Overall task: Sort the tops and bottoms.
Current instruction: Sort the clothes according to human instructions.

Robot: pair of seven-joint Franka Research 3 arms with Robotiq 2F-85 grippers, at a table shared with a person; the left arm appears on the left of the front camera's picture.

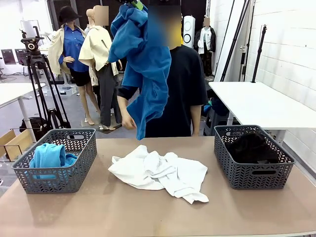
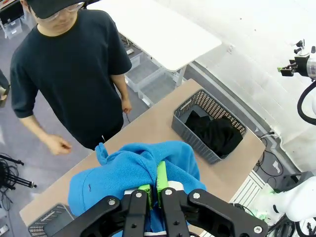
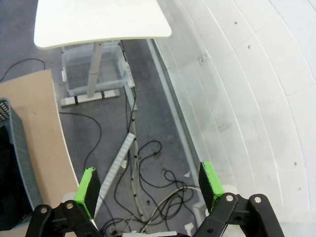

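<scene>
Left pincer (image 2: pixel 154 185): clenched on bright blue top (image 2: pixel 123 173), which hangs at its 6 o'clock above the bench (image 1: pixel 148 212). Right pincer (image 3: pixel 150 183): released; black bottoms (image 3: pixel 5 177) in grey basket (image 3: pixel 19 163) at its 9 o'clock.

The brown table (image 1: pixel 98 210) carries a heap of white tops (image 1: pixel 160 173) below the raised left claw (image 2: pixel 154 181), a grey basket (image 1: pixel 54 180) to its left and a second basket (image 1: pixel 252 176) to its right.
</scene>
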